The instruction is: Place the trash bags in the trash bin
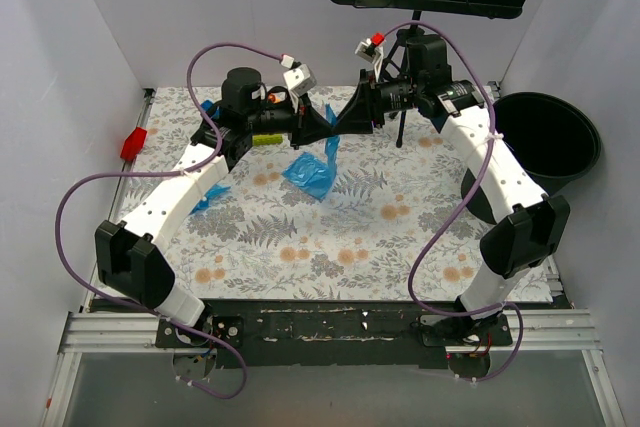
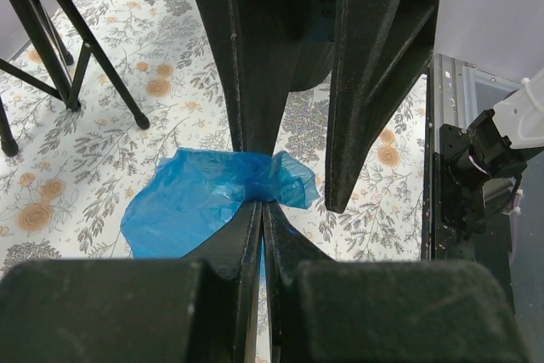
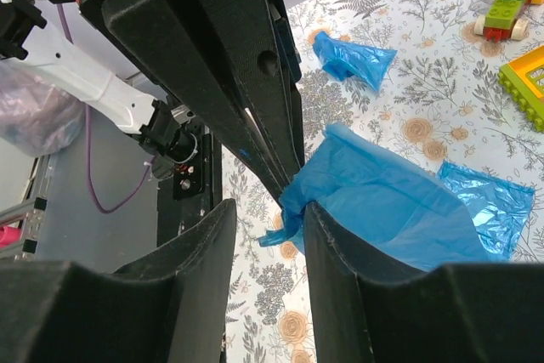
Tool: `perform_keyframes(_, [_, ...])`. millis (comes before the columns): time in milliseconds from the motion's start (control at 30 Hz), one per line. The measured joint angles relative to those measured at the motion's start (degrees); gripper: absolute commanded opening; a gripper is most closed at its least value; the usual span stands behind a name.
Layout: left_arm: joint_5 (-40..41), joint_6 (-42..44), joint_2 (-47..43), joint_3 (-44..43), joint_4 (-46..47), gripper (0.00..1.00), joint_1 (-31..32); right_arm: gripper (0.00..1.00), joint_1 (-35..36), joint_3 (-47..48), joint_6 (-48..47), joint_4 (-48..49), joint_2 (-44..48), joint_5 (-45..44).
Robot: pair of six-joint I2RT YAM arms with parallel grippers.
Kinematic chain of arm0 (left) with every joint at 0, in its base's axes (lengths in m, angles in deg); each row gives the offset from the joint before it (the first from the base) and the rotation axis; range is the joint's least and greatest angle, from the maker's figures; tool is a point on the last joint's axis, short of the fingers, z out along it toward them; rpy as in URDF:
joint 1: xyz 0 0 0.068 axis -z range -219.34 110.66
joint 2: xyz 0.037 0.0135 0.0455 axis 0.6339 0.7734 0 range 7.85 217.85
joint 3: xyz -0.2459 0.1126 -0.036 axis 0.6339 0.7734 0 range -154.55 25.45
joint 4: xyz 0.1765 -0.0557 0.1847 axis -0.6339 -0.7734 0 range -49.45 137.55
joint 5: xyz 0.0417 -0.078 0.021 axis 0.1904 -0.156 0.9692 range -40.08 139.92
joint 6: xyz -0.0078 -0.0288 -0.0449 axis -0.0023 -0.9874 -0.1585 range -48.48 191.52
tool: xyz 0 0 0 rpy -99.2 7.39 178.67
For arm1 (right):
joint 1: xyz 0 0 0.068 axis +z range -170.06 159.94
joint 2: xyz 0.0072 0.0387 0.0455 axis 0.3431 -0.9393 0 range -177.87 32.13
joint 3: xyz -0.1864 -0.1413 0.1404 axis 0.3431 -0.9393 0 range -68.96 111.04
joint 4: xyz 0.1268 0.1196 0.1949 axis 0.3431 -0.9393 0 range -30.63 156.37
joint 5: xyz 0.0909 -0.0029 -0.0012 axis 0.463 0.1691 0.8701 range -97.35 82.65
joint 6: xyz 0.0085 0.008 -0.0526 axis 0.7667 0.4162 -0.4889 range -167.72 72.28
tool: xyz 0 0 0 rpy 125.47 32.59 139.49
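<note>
Seemingly a hand-over: the left claw [image 2: 261, 203] pinches a blue trash bag [image 1: 315, 169] above the counter [image 1: 330, 247]; the right claw [image 3: 270, 210] stands spread around it; next it should close, then carry toward the trash bin [image 1: 548, 137] at three o'clock.

Bright, even light, soft shadows; left claw [image 2: 262, 203] blurs near the lens.

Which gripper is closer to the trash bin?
Right. The right gripper is mid-table, left of the trash bin; the left gripper, pinching a trash bag, meets it from the left.
</note>
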Motion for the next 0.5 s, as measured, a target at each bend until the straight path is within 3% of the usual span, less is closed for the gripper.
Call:
perform_keyframes(67, [-0.04,0.07,0.00,-0.07,0.00,0.00,0.02,0.44,0.00,-0.02,-0.04,0.02,0.00,-0.17])
perform_keyframes(133, [-0.02,0.09,0.00,-0.07,0.00,0.00,0.00,0.37,0.07,-0.02,-0.57,0.11,0.00,-0.46])
perform_keyframes(200, [-0.07,0.09,0.00,-0.07,-0.04,0.00,0.00,0.21,0.15,-0.02,-1.03,0.13,-0.02,-0.87])
perform_keyframes(233, [-0.20,0.07,0.00,-0.09,-0.04,0.00,-0.02,0.05,0.15,-0.02,-1.29,0.24,-0.04,-1.14])
perform_keyframes(267, [-0.46,0.04,0.00,-0.09,-0.07,0.00,-0.02,0.01,0.13,-0.02,-1.38,0.31,-0.11,-1.60])
perform_keyframes(500, [1.27,0.37,-0.04,-0.13,-1.40,0.00,0.02,0.01,-0.44,-1.09,-1.29,0.20,-0.28,-4.72])
